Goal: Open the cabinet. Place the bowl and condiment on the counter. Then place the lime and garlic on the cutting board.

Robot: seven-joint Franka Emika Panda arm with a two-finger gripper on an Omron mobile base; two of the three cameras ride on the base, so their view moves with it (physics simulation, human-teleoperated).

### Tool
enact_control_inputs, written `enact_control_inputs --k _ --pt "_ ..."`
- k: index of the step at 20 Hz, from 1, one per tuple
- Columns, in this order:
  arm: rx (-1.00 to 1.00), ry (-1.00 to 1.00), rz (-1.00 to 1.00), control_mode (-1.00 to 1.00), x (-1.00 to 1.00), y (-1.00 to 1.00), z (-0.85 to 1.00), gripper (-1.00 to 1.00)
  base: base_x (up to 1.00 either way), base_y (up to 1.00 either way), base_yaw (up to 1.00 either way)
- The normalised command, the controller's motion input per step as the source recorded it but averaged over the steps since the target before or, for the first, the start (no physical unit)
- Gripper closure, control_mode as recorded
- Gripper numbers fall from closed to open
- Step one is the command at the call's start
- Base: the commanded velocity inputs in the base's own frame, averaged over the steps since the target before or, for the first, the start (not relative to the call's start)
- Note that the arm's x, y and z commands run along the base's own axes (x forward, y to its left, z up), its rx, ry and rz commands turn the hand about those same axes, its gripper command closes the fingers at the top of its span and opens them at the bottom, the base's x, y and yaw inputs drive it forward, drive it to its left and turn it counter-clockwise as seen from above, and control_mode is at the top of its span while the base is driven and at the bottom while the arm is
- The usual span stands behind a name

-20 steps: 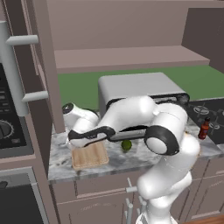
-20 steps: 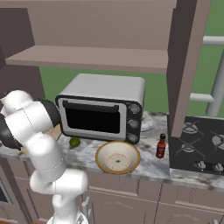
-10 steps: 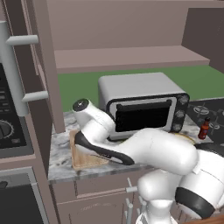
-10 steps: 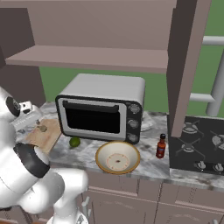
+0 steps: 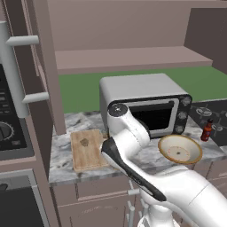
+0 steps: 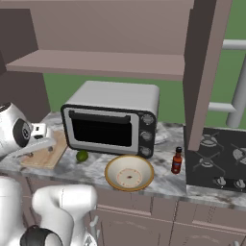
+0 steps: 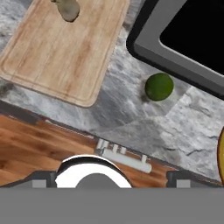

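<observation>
The cabinet (image 5: 133,31) stands open and its shelf is bare. The bowl (image 6: 129,173) and the condiment (image 6: 177,160) already rest on the desk (image 6: 163,178), in front of the toaster oven (image 6: 113,117). The garlic (image 7: 68,8) lies on the cutting board (image 7: 61,52). The lime (image 7: 159,86) is on the desk between cutting board and oven, so I judge only this step is left. The jaws are wide and hold nothing.

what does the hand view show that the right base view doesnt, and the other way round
Hand view alone: the garlic lying on the cutting board, and a drawer handle below the counter edge.
Right base view alone: the whole bowl, the condiment, the stovetop and the open cabinet shelf.
Both: the board, the lime on the counter, and the toaster oven.
</observation>
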Motion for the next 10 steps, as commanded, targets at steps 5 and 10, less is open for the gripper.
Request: enact_control_inputs --k 5,10 --pt "0.04 0.0 -0.15 -1.0 0.15 -0.71 0.03 -1.0 0.0 0.0 0.0" --pt "0.05 0.0 -0.15 -1.0 0.37 -0.47 -0.12 -1.0 0.0 0.0 0.0"
